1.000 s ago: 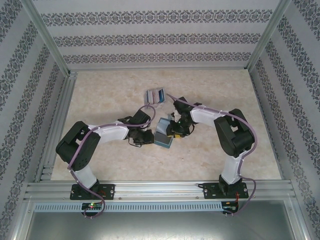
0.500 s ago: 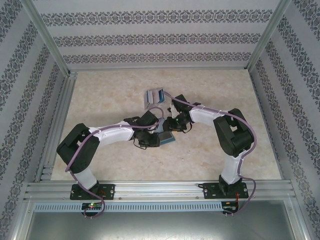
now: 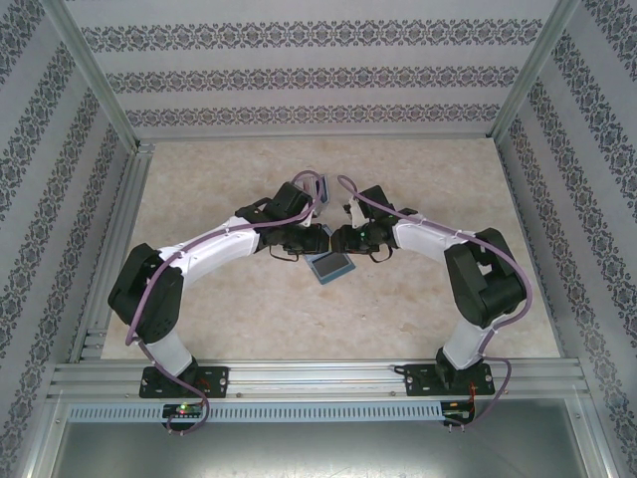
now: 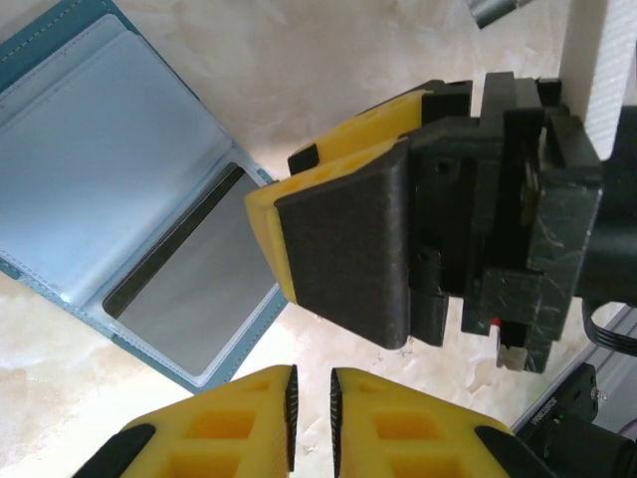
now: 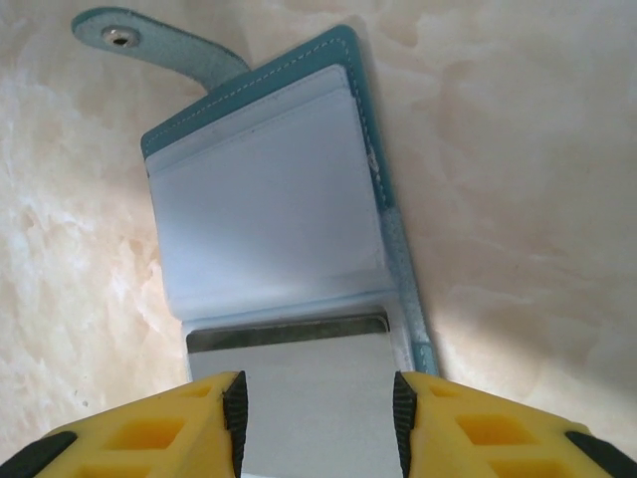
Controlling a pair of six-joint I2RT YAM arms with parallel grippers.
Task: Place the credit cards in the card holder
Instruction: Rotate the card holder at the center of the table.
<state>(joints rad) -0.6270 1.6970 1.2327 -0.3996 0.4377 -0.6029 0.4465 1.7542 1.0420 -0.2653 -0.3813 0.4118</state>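
Card holder (image 5: pixel 269 199) lies open and flat on the marble-pattern table (image 3: pixel 199 199), mid-table, just on the near side of where the two gripper heads meet.
Counted: one table, two arms, one teal holder, its snap tab (image 5: pixel 159 45) flung out at the far end. Right gripper (image 5: pixel 318 398) fingers stand apart over the holder's near half, and one grey card (image 4: pixel 194 289) fills the gap between them, its far edge tucked under the clear pocket; whether the pads press its edges cannot be told. Left gripper (image 4: pixel 311 403) fingers are almost together, a thin slit with nothing in it, just beside the holder's edge and apart from it. The remaining credit cards (image 3: pixel 318 185) lie farther back, partly behind the left arm; their number cannot be counted.
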